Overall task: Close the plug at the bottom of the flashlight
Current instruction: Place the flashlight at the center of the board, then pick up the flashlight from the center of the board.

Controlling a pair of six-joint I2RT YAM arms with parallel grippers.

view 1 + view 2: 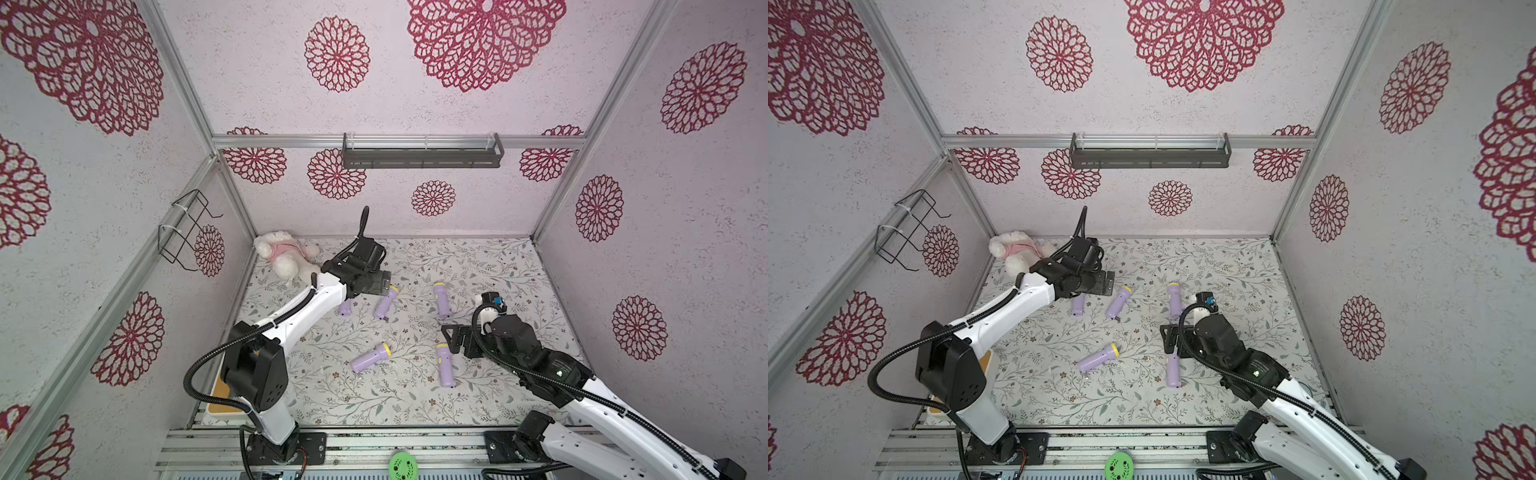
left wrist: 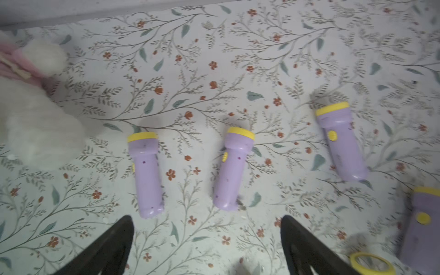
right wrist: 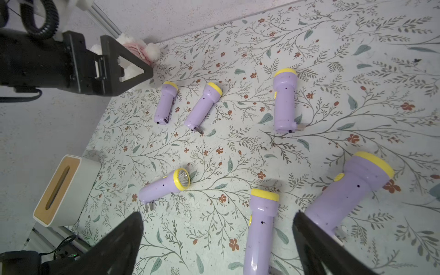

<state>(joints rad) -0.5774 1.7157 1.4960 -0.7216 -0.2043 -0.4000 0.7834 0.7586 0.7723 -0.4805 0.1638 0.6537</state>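
Flashlight nearest the plush toy lies on the floral mat, plug apparently folded flush, so judged done. Left gripper is held wide apart, empty, hovering near it. Right gripper — equally spread, empty — is poised over another flashlight, probably for the next plug.

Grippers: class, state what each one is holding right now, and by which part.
Nothing is held. The left gripper and right gripper are both open and empty; the flashlights lie on the table.
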